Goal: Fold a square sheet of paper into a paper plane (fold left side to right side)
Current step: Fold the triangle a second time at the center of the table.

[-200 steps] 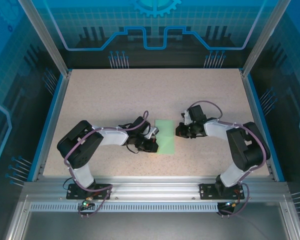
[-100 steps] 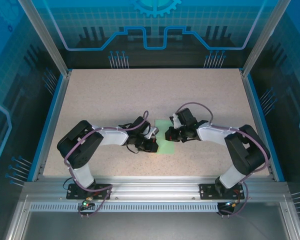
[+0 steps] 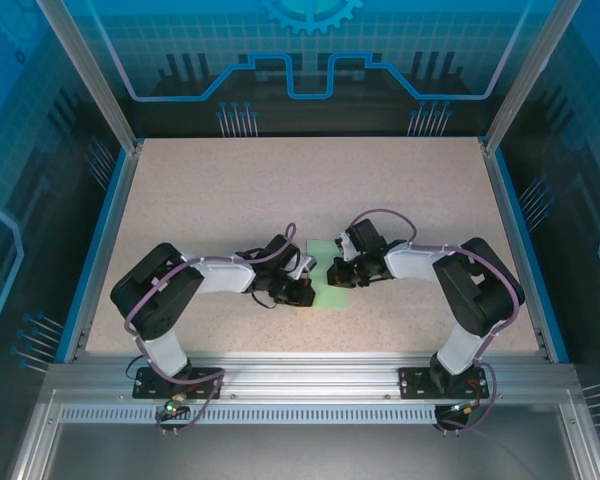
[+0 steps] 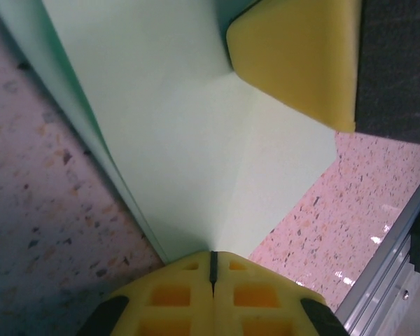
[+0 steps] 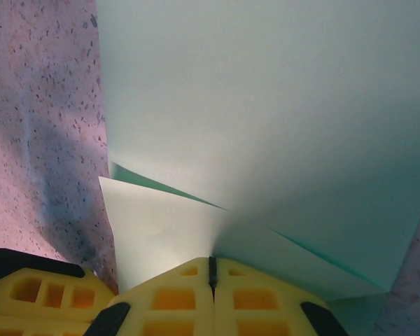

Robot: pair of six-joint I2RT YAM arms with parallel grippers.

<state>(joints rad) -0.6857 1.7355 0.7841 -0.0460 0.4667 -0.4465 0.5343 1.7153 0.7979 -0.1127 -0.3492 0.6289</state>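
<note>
Touching the green paper (image 4: 182, 140), the left pincer (image 4: 212, 276) and the right pincer (image 5: 211, 269) both have their fingers squeezed together, holding nothing. The paper lies between their tips, its long side pointing away from the arms.

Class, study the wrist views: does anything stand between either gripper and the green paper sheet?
Nothing visible does. The left gripper and the right gripper, both shut, have their tips right against the paper sheet.
</note>
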